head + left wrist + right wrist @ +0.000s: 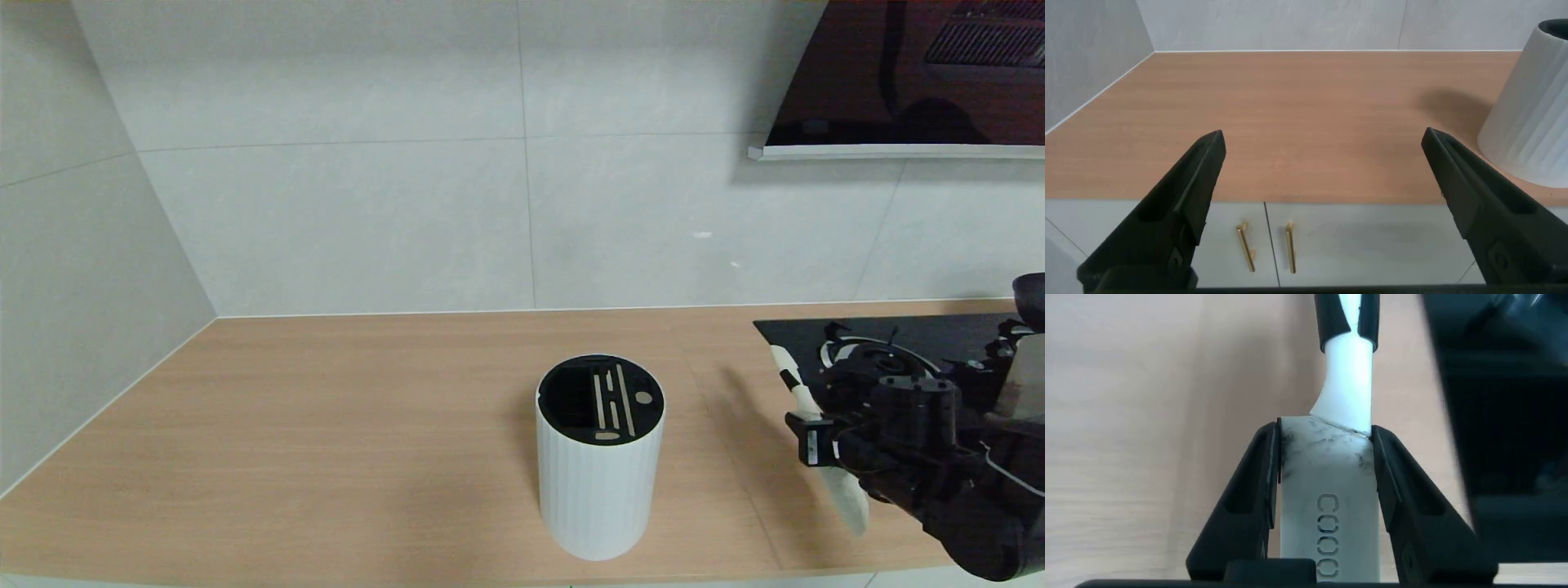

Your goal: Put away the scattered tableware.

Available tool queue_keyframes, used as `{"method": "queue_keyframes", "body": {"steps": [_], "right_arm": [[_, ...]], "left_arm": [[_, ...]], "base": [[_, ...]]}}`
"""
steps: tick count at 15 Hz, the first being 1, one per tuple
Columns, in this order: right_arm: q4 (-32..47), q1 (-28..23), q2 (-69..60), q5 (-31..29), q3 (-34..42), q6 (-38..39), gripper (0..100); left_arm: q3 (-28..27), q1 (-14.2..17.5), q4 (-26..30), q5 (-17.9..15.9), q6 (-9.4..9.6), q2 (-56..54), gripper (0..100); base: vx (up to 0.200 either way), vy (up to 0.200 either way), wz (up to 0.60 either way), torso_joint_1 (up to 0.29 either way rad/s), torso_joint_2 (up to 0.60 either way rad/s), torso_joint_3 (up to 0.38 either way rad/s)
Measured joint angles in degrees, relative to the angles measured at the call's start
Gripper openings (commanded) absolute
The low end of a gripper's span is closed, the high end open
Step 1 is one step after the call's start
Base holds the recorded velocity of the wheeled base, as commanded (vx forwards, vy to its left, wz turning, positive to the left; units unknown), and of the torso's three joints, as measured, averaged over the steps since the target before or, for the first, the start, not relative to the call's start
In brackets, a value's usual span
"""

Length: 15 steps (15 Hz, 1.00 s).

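The right hand (1327, 449) grips a white, black-banded knife (845, 494) right of the white ribbed cylindrical holder (600, 482) on the wooden table (326, 425). The left hand (1323, 143) is wide open, empty.

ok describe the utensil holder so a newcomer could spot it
On the wooden countertop, left of the black cooktop, stands the utensil holder. It is a white ribbed cylinder with a black slotted top, the only upright thing there.

Passage: bare countertop (326, 408) between left wall (82, 327) and holder (600, 465) | Obstacle: holder, upright mid-counter | Right: cooktop (939, 331) edge just beside my right gripper (1327, 437) and its knife (1327, 498) | Above: hood (898, 73) on the wall
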Motion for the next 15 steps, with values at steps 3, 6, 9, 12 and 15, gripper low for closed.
{"method": "queue_keyframes", "body": {"steps": [3, 6, 9, 12, 15], "right_arm": [[2.93, 2.38, -7.39, -0.18, 1.02, 0.05, 0], [12.31, 6.13, -16.46, -0.56, 0.06, 0.07, 0], [25.14, 10.9, -23.76, -1.34, -7.02, 0.11, 0], [28.44, 15.41, -28.28, -1.5, -11.57, 0.18, 0], [28.68, 18.81, -28.59, -1.55, -17.01, 0.18, 0]], "left_arm": [[-1.82, 0.0, -1.69, -2.82, 0.4, 0.0, 100], [-6.17, 0.0, 1.66, -14.07, 0.62, 2.07, 100], [-13.92, -0.05, 3.18, -21.53, 0.54, 11.58, 100], [-25.05, -0.77, 3.41, -28.34, 0.49, 27.43, 100], [-34.97, -4.22, 3.3, -31.81, 0.49, 44.24, 100]], "base": [[0.0, 0.0, 0.0, 0.0, 0.0, 0.0], [0.0, 0.0, 0.0, 0.0, 0.0, 0.0], [0.0, 0.0, 0.0, 0.0, 0.0, 0.0], [0.0, 0.0, 0.0, 0.0, 0.0, 0.0], [0.0, 0.0, 0.0, 0.0, 0.0, 0.0]]}}
